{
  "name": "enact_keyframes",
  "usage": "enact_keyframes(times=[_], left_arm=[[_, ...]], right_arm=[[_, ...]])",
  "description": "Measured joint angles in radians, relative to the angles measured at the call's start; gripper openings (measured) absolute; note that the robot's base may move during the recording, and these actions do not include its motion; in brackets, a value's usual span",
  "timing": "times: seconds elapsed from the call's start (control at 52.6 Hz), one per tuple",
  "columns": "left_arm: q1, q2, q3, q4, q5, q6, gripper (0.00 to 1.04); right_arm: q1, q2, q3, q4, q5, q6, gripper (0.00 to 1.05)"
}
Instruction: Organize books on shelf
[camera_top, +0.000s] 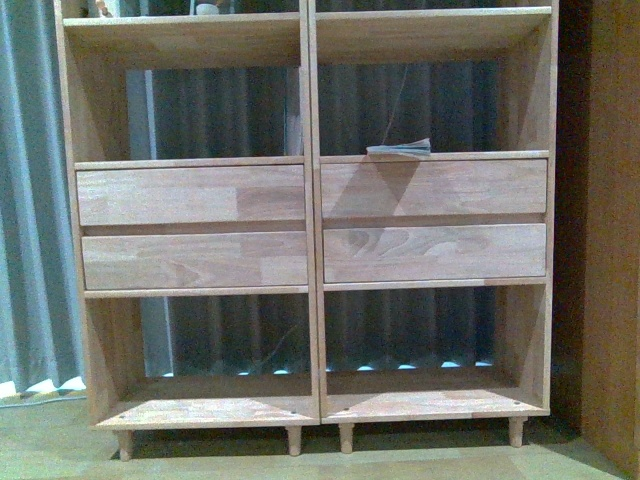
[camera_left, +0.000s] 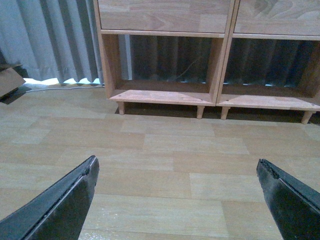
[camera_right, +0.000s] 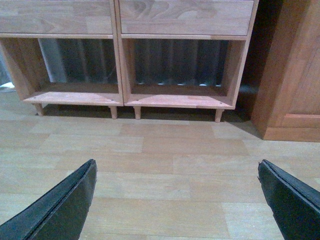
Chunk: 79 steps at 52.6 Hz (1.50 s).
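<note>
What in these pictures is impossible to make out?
- Book: cover and title. In the front view it lies flat, edge-on and too small.
- Small object on the upper board: cut off by the front view's top edge.
- Shelf: its top lies beyond every view.
- Brown object beside the curtain: cut off by the left wrist view's edge.

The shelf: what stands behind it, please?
A grey pleated curtain hangs behind the shelf and shows through its backless compartments. The plain panel fronts across the middle cover whatever lies behind them, so that part cannot be seen.
</note>
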Motion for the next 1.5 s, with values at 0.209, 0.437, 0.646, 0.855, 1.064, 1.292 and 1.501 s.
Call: enact_keyframes(times=[0.209, 0.437, 0.646, 0.855, 1.064, 1.292, 1.501], left_arm=[[0.0, 0.0, 0.0, 0.0, 0.0, 0.0, 0.97], [0.0, 0.0, 0.0, 0.0, 0.0, 0.0, 0.97], [0.0, 0.0, 0.0, 0.0, 0.0, 0.0, 0.97], [0.0, 0.0, 0.0, 0.0, 0.0, 0.0, 0.97], [0.0, 0.0, 0.0, 0.0, 0.0, 0.0, 0.97], [0.0, 0.0, 0.0, 0.0, 0.0, 0.0, 0.97], [0.0, 0.0, 0.0, 0.0, 0.0, 0.0, 0.97]], right_arm=[[0.0, 0.0, 0.0, 0.0, 0.0, 0.0, 0.98], [0.0, 0.0, 0.0, 0.0, 0.0, 0.0, 0.98], [0.0, 0.0, 0.0, 0.0, 0.0, 0.0, 0.98], [0.0, 0.0, 0.0, 0.0, 0.0, 0.0, 0.98], [0.0, 0.0, 0.0, 0.0, 0.0, 0.0, 0.98], [0.0, 0.0, 0.0, 0.0, 0.0, 0.0, 0.98], [0.0, 0.0, 0.0, 0.0, 0.0, 0.0, 0.98]])
